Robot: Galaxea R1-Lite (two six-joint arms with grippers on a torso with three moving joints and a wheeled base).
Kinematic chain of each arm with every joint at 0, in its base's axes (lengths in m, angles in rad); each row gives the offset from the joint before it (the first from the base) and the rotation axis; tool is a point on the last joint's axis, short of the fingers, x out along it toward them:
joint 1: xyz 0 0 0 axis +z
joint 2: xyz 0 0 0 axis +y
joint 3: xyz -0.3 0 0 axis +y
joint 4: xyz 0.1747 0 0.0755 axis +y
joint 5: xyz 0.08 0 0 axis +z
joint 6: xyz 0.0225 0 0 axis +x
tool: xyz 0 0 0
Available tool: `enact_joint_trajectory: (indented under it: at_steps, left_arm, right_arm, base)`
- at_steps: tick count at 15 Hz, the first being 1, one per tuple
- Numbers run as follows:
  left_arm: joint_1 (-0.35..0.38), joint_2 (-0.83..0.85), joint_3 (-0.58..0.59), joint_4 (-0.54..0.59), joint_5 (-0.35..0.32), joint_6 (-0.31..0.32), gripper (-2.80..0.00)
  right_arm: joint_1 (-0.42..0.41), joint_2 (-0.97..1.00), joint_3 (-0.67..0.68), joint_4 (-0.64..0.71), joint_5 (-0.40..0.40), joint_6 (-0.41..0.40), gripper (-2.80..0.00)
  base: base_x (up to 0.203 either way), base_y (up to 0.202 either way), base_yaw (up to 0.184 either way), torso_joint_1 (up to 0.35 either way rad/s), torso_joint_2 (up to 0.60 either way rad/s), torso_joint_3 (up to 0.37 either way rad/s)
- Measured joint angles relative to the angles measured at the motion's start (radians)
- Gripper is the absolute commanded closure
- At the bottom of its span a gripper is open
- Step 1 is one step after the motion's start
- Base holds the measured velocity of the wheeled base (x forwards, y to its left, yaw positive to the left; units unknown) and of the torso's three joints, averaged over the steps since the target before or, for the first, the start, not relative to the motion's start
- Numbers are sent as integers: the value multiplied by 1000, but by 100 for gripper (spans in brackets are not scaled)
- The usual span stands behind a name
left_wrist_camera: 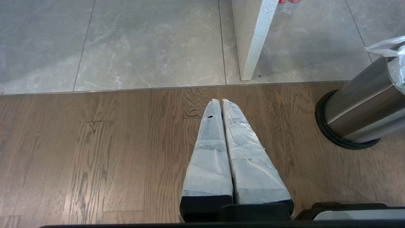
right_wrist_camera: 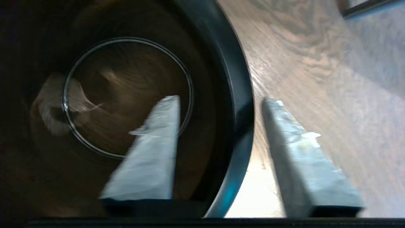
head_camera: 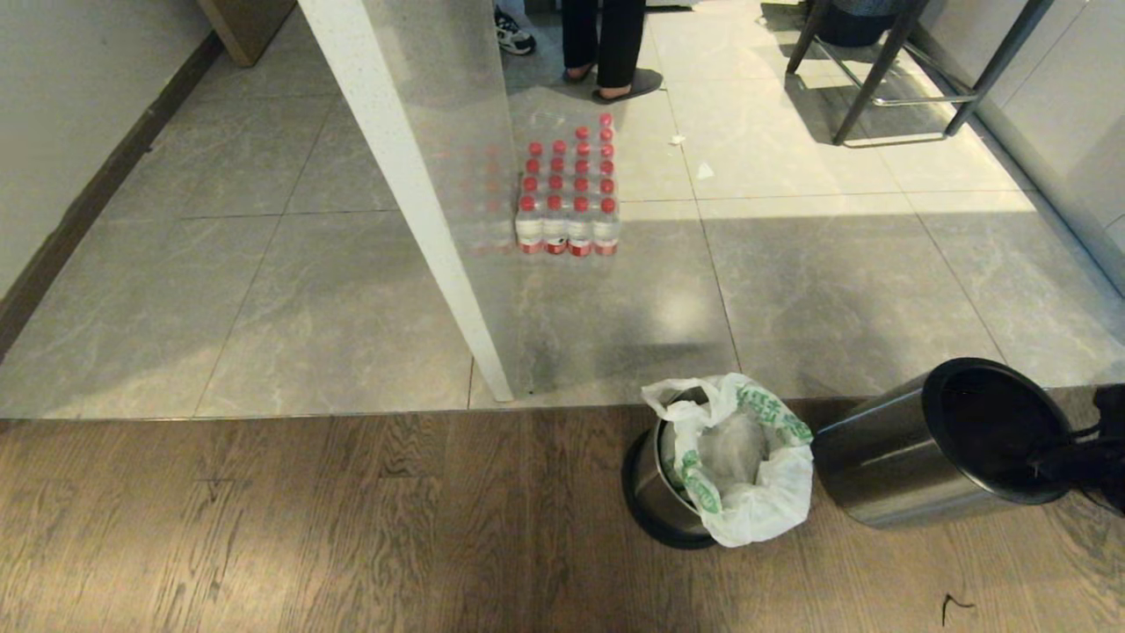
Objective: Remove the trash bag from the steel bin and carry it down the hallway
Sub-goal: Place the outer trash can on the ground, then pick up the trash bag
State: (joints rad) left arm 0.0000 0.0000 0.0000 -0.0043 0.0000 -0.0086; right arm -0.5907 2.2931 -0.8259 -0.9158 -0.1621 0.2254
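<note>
Right gripper [right_wrist_camera: 220,99] straddles the black rim [right_wrist_camera: 240,95] of the steel bin [head_camera: 888,466], one finger inside the hollow shell and one outside, the pair spread wider than the rim and, as far as the wrist view shows, gripping nothing. From here the arm should probably draw straight back off the rim, so the finger inside does not hook the shell and tip it, before swinging toward the load. Just beside the shell on the wooden floor [head_camera: 308,527] stands the shiny inner bucket [head_camera: 655,479], and the trash bag [head_camera: 756,492] still sits in it, its white plastic folded out over the edge nearest the shell. A good grasp would likely gather the loose film at the mouth and lift straight up, lest the thin plastic tear or drag the bucket along. Left gripper [left_wrist_camera: 220,100] hangs over the boards, fingers pressed together. Farther off, the grey tiled floor [head_camera: 835,281] holds a pack of water bottles [head_camera: 569,189] and a person's legs [head_camera: 615,53].
</note>
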Motion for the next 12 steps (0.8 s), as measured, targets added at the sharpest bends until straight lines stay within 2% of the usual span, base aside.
enact_joint_trajectory:
  at_steps: [6,7,9,12]
  left_arm:
    - [0,0,0,0,0,0,0]
    - [0,0,0,0,0,0,0]
    - [0,0,0,0,0,0,0]
    - [0,0,0,0,0,0,0]
  right_arm:
    - [-8,-114,45,1,-2,-92,-280]
    - [-1,-154,65,20,-2,-104,0]
    - [54,-237,100,96,4,-114,0]
    - [223,-349,118,264,4,-112,0]
  base:
    - [0,0,0,0,0,0]
    - [0,0,0,0,0,0]
    - [0,0,0,0,0,0]
    - [0,0,0,0,0,0]
